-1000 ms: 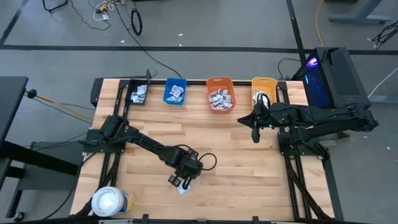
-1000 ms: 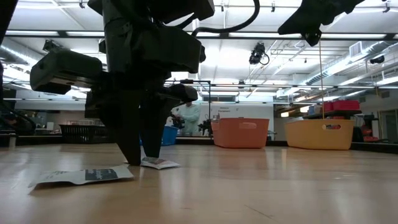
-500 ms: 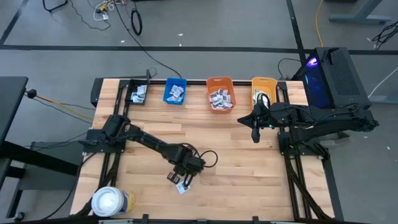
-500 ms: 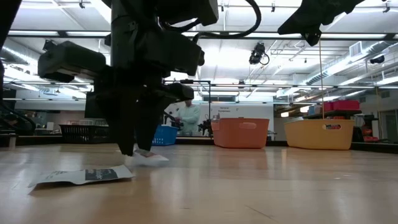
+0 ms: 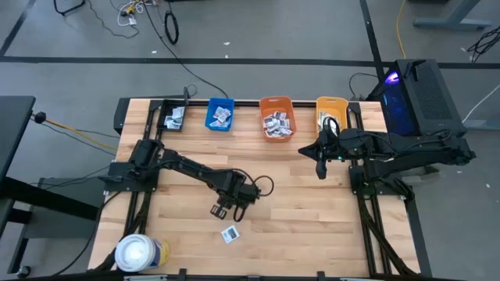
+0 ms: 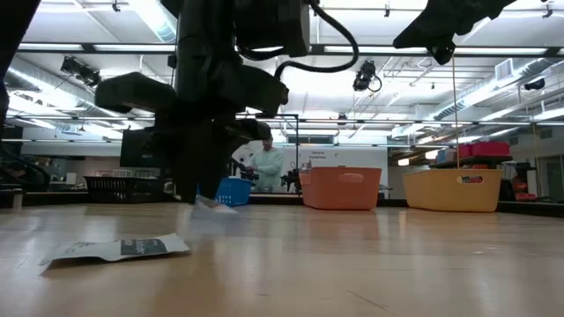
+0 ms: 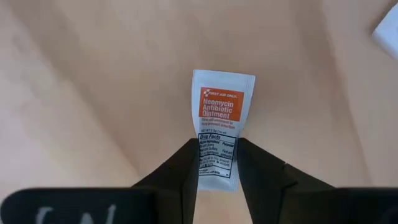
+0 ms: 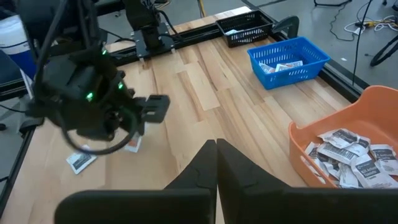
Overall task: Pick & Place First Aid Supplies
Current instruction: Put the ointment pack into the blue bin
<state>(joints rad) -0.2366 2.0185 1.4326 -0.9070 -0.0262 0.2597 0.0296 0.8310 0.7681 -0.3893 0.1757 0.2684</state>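
L arm stretched over table centre, end effector gripping; R end effector closed, hovering by R edge.

You've got a white packet with orange label block and black print, pale striped wood surface, and beyond it blue, orange, yellow bins.

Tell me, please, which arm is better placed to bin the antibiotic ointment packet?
The left: its gripper already pinches the packet above the table. The right gripper waits shut and empty near the yellow bin.
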